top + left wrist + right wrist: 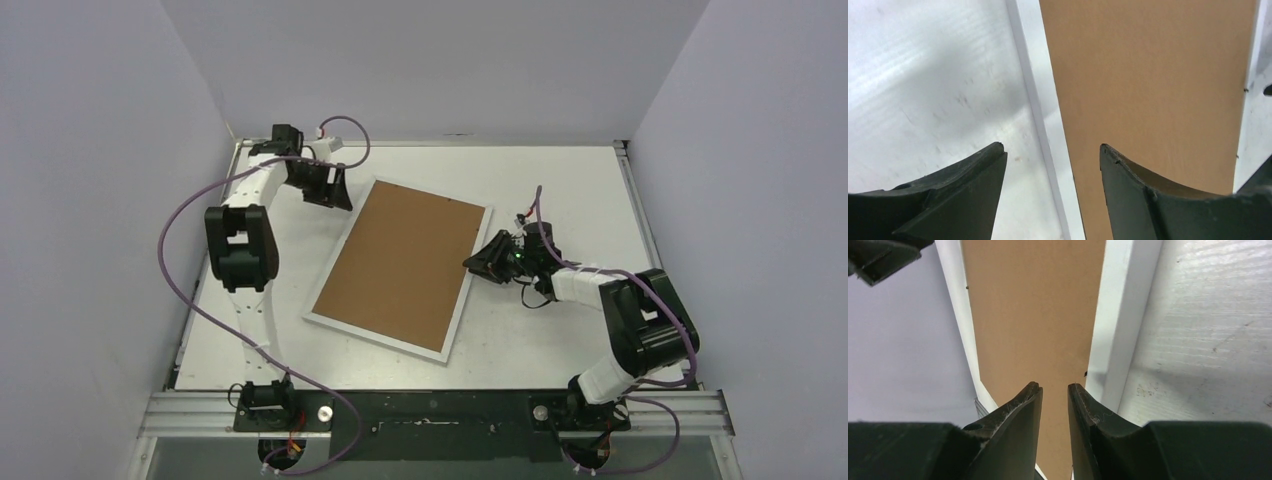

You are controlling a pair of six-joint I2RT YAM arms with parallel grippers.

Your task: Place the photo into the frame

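The frame (1120, 315) lies face down mid-table (560, 180), with the board (400, 260) filling its back. The photo is not in view, so I cannot tell whether it sits under the board. The left gripper (1050, 147) hangs over the frame's 11 o'clock corner, jaws wide and empty. The right gripper (1054, 385) is at the 3 o'clock edge, jaws narrow with nothing between them. The step looks like seating the board. Press down lightly along the edges rather than sideways, so the frame does not skate. Any lift should be straight up, so that a finger does not catch the board's rim.
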